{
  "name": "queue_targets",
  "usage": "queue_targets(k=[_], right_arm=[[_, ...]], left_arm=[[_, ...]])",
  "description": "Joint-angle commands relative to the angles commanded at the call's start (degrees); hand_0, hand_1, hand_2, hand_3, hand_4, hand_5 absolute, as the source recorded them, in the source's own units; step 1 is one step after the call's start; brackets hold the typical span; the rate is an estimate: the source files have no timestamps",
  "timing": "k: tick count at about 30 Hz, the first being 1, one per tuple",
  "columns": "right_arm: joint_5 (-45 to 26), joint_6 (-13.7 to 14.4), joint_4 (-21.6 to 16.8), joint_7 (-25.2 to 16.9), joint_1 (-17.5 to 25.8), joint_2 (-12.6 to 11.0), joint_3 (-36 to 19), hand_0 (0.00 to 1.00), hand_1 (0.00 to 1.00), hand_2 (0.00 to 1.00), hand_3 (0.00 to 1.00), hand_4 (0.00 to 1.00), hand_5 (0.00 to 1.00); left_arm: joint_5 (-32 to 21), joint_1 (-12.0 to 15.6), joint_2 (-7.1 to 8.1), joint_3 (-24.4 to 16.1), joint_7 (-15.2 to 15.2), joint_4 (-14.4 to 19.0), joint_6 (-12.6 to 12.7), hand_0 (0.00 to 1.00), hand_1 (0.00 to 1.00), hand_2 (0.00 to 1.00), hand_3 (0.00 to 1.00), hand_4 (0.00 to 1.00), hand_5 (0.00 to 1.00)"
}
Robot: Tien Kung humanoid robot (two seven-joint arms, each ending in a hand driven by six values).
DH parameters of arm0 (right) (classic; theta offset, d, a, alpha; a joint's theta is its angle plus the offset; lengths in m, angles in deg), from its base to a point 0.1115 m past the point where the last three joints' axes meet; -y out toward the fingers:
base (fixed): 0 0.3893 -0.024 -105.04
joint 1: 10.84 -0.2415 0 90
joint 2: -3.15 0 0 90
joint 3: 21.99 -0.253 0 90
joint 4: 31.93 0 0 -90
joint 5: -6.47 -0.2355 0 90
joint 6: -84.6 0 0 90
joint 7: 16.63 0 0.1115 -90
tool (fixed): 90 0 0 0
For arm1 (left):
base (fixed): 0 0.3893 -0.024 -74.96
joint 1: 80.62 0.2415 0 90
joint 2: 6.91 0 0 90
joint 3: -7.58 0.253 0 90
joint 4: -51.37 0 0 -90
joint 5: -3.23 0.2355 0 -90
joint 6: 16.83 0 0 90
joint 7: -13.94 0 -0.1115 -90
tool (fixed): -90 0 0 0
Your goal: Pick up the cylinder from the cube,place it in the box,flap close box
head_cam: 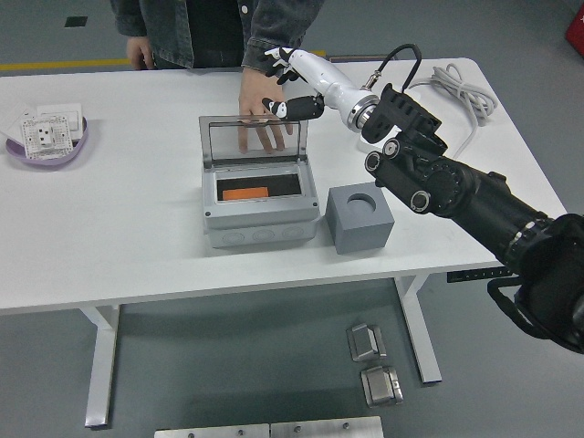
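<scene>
The box (259, 203) sits mid-table with its lid (254, 140) raised behind it; the cylinder (245, 193) lies inside. The cube (359, 217) stands just right of the box. A power strip (398, 111) lies far right, a tray (47, 137) far left.

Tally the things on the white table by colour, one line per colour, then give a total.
Grey: 2, the box and the cube
White: 2, the power strip and the socket plates
Purple: 1, the dish under the plates
Orange: 1, the cylinder in the box
Total: 6

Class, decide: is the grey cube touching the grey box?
Apart. The head view shows a strip of white table between the cube and the box.
</scene>
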Motion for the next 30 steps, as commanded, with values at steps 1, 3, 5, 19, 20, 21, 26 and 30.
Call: queue_targets(k=[1, 3, 5, 19, 20, 21, 26, 30], right_arm=[[-0.1, 0.0, 0.2, -0.1, 0.2, 0.0, 0.2, 0.707, 0.649, 0.721, 0.818, 0.663, 0.193], [-0.4, 0.1, 0.3, -0.2, 0.6, 0.0, 0.6, 0.707, 0.649, 0.721, 0.818, 0.663, 0.193], [-0.7, 0.2, 0.2, -0.3, 1.1, 0.0, 1.0, 0.721, 0.651, 0.719, 0.812, 0.664, 0.194], [-1.1, 0.6, -4.9, 0.1, 4.2, 0.0, 3.9, 0.726, 0.651, 0.713, 0.811, 0.663, 0.206], [-0.8, 0.7, -6.0, 0.2, 4.4, 0.0, 4.2, 0.726, 0.651, 0.713, 0.811, 0.663, 0.206], [-0.5, 0.7, -7.1, 0.4, 4.6, 0.0, 4.4, 0.726, 0.651, 0.713, 0.811, 0.663, 0.206], [1.2, 1.3, -13.2, 1.8, 5.6, -1.1, 5.6, 0.727, 0.65, 0.712, 0.808, 0.663, 0.209], [2.3, 1.7, -18.3, 3.0, 6.5, -2.5, 7.1, 0.727, 0.646, 0.712, 0.806, 0.676, 0.228]], left_arm=[[-0.3, 0.0, -0.03, 0.3, -0.1, 0.0, 0.0, 0.631, 0.646, 0.64, 0.702, 0.669, 0.291], [-0.8, 0.0, -0.09, 1.0, -0.4, 0.0, -0.1, 0.631, 0.646, 0.64, 0.702, 0.669, 0.291], [-1.7, 0.0, -0.18, 2.0, -0.7, 0.0, -0.2, 0.631, 0.646, 0.64, 0.7, 0.668, 0.287], [-5.3, 0.2, -0.63, 5.8, -1.9, 0.0, -0.4, 0.631, 0.645, 0.64, 0.7, 0.667, 0.285], [-5.4, 0.3, -0.66, 5.9, -1.9, 0.0, -0.4, 0.631, 0.645, 0.64, 0.7, 0.667, 0.285], [-5.5, 0.4, -0.7, 5.8, -1.9, 0.0, -0.4, 0.631, 0.645, 0.64, 0.7, 0.667, 0.285], [-6.2, 0.9, -0.91, 6.0, -2.1, 0.0, -0.3, 0.631, 0.646, 0.64, 0.7, 0.667, 0.284], [-6.8, 1.2, -1.04, 6.3, -2.3, 0.0, -0.3, 0.631, 0.646, 0.638, 0.699, 0.666, 0.282]])
